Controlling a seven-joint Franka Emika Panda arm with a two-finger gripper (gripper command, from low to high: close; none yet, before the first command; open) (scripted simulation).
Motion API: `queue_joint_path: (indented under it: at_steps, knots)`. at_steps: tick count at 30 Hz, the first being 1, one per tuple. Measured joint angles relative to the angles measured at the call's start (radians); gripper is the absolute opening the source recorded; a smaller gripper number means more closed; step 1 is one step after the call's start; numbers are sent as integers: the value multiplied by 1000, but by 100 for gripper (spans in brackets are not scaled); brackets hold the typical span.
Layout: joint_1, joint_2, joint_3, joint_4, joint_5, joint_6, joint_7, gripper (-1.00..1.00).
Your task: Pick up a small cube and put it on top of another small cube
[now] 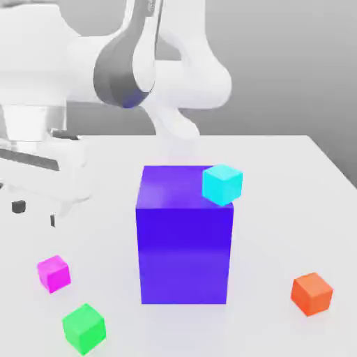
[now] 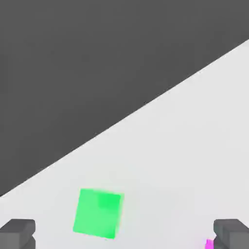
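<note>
Exterior view: a white robot arm reaches over a pale table, its gripper (image 1: 36, 211) hanging at the exterior view's left, fingers apart, above the table and well clear of the cubes. The small magenta-pink cube (image 1: 54, 273) sits on the table (image 1: 265, 237) below the gripper, near a green cube (image 1: 84, 328) that stands closer to the camera. At center, a big blue-purple block (image 1: 184, 244) rises from the tabletop, its upper face bearing a glossy sheen. A cyan cube (image 1: 222, 184) appears at the block's top corner on the exterior view's right, overlapping its edge; whether the two touch cannot be told. An orange cube (image 1: 312, 293) rests on the table at the exterior view's right, turned at an angle and well apart from the magenta-pink and green ones. Hand view: the two dark fingertips (image 2: 17, 234) stand wide apart, with nothing gripped between them. The green cube lies on the white tabletop, which meets a dark gray area along a slanting edge. A sliver of the magenta-pink cube (image 2: 209, 244) peeks out beside one fingertip, partly hidden.
</note>
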Motion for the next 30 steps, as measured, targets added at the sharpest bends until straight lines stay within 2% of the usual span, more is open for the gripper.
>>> queue_joint_path:
  at_steps: [5,10,11,18,24,30]
  knots:
    - [-78,185,-14,-62,72,104,-29,0]
    - [-188,367,120,-32,207,240,-129,0]
    - [-209,394,145,-26,222,261,-141,-100]
    - [-213,395,148,-26,219,263,-138,-100]
    - [-141,206,46,-63,55,114,-9,-100]
    - [10,186,132,111,-15,-76,220,-100]
